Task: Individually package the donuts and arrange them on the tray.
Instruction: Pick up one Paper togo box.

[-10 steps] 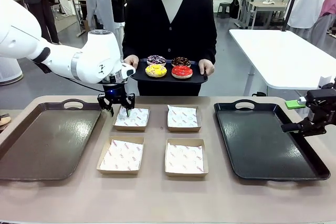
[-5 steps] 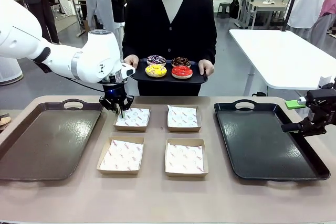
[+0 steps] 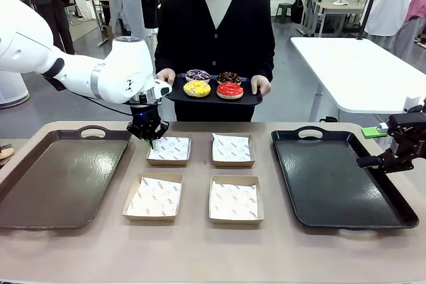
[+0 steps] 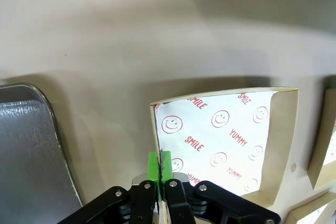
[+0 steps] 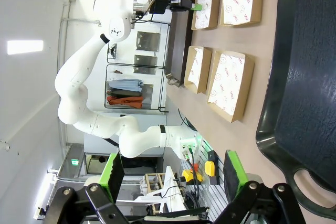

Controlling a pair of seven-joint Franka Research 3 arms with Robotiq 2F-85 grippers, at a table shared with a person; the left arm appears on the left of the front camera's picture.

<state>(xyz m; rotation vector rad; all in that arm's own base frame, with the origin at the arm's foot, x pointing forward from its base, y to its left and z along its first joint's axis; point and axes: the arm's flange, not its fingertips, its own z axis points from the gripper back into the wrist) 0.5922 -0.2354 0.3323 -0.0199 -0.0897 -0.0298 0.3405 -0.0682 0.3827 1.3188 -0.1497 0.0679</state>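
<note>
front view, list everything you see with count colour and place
ring donuts: four, red, yellow, dark chocolate, sprinkled chocolate, on the small tray
small black tray: one, held by the person
shallow brown cardboard boxes with white paper liners: four, mid tan table
large dark trays: two, table's left and right
left gripper: one, black, shut on far-left box's rim
right gripper: one, black, open, by right tray's edge
person's hands: two, at small tray's ends

Red donut (image 3: pixel 230 90), yellow donut (image 3: pixel 197 88); brown box (image 4: pixel 286 129), its liner (image 4: pixel 220 135) white with red smileys and words; black tray (image 3: pixel 333 177).
</note>
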